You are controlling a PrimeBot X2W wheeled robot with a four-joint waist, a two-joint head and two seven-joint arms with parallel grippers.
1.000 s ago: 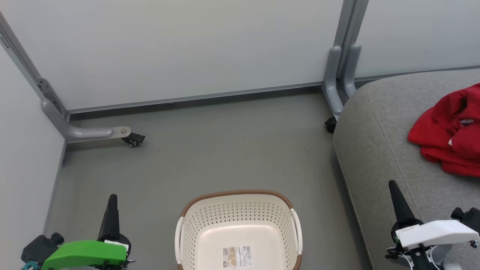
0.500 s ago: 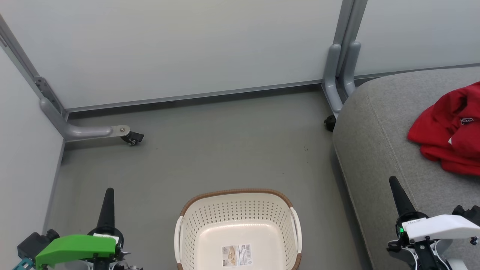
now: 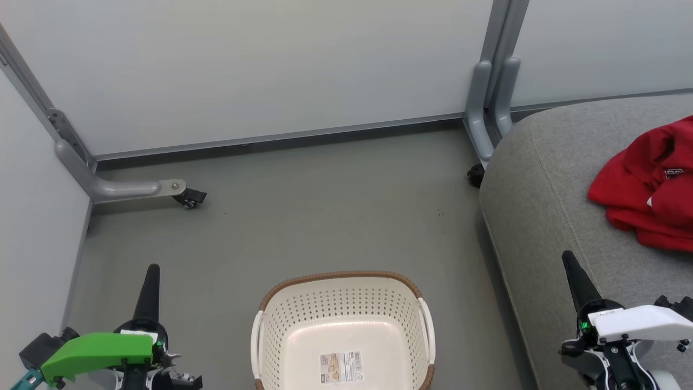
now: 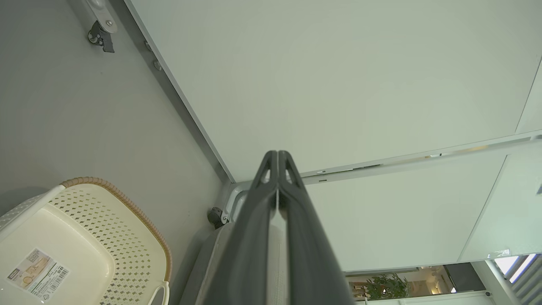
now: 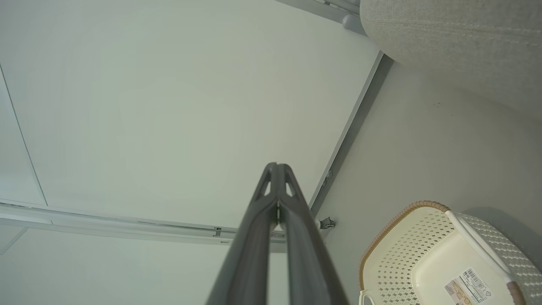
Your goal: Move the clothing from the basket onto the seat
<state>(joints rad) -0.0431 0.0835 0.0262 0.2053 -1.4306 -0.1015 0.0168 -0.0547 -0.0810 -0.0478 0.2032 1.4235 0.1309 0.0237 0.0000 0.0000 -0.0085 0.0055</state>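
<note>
the basket (image 3: 337, 303) stands on the grey floor (image 3: 325, 216), cream-white and perforated, with a brown woven-look rim; on its bare bottom lies a paper label (image 3: 341, 368), pale, with a tan picture on one half and a barcode with small symbols on the other; the print is too small to read; in the right wrist view the same label shows a barcode strip and a triangle mark, the words just as unreadable.

the clothing (image 3: 647, 184), bright red and crumpled, lies well to the right of the basket and farther back, on top of the seat (image 3: 541, 216), whose rounded grey edge rises just right of the basket; a small black patch with white lettering (image 3: 673, 173) shows on the red cloth; the letters cannot be made out.

the left pincer (image 3: 152, 269) hangs to the left of the basket over the floor, ahead of a green wrist cover (image 3: 97, 349); in the left wrist view its two dark fingers press together along their length, closed and empty; the right pincer (image 3: 567, 258) hangs to the right of the basket over the seat's front edge, ahead of a white wrist cover (image 3: 641, 322), its fingers likewise closed tip to tip with nothing between; a small white tag (image 3: 605, 314) by that cover bears marks too tiny to read.

beyond the basket, pale partition panels (image 3: 270, 70) meet the floor; a black caster (image 3: 189, 199) sits far to its left.
</note>
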